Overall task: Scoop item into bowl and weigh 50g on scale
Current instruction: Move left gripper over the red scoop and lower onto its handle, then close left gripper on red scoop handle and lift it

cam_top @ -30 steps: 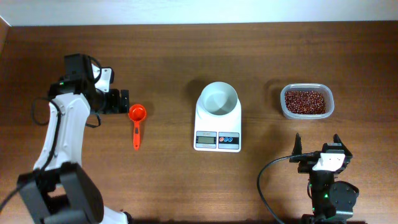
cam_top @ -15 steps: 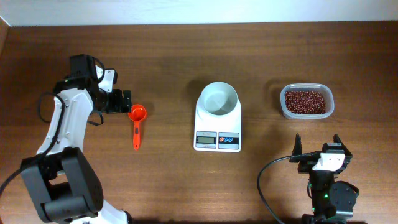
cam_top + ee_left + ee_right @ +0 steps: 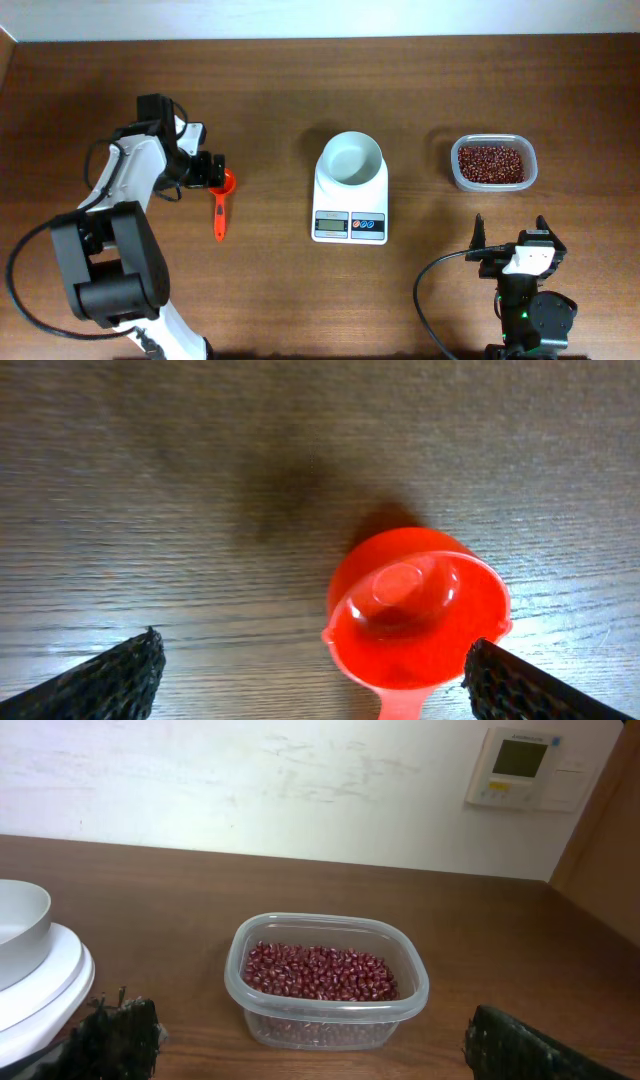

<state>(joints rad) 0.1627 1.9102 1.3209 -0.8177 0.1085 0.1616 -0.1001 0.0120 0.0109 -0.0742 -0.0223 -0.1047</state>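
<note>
The red-brown beans (image 3: 490, 163) fill a clear plastic tub (image 3: 527, 182) at the right; they also show in the right wrist view (image 3: 320, 971). The empty white bowl (image 3: 351, 158) sits on the white scale (image 3: 349, 222); bowl (image 3: 18, 925) and scale (image 3: 45, 982) show at the left edge of the right wrist view. An orange-red measuring scoop (image 3: 221, 195) lies on the table left of the scale. My left gripper (image 3: 210, 170) is open, its right finger over the scoop's cup (image 3: 420, 610), the other left of it. My right gripper (image 3: 508, 227) is open and empty near the front, well short of the tub.
The wooden table (image 3: 280, 290) carries nothing else. A wall with a white thermostat (image 3: 518, 765) stands behind the table in the right wrist view.
My left gripper has moved right, from beside the scoop's cup to partly over it. The right arm, scoop, bowl and tub have not moved.
</note>
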